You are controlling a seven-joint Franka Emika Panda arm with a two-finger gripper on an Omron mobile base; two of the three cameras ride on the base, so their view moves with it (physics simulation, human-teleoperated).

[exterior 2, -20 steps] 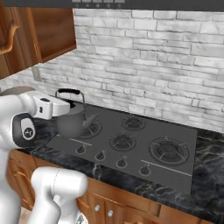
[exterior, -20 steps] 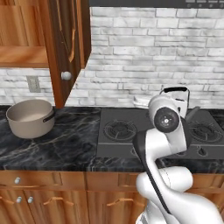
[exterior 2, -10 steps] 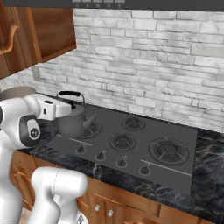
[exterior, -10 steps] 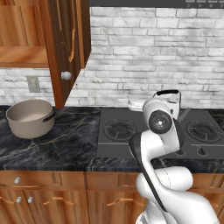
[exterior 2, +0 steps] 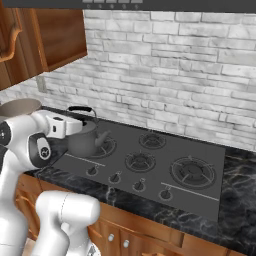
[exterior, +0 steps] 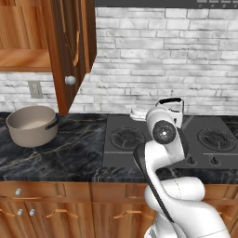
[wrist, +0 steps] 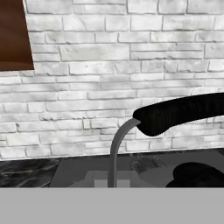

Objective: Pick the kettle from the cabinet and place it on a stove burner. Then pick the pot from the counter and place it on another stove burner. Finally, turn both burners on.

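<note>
Shifted leftward along the cooktop since a second ago, with the kettle (exterior: 173, 113) carried along and the arm's elbow swung in front of it. From the left base view: kettle half hidden behind the white arm, over the dark cooktop (exterior: 125, 155); pot (exterior: 31, 124) sitting well apart on the black marble counter (exterior: 69, 153), below the open cabinet (exterior: 28, 60) door. From the right base view: gripper (exterior 2: 75, 125) shut on the kettle's arched handle, kettle (exterior 2: 89, 140) still held in the air over the cooktop. From the hand view: black handle grip (wrist: 179, 114) crossing the upper right, thin grey strut curving down beneath it, white brick wall (wrist: 109, 74) behind.
</note>
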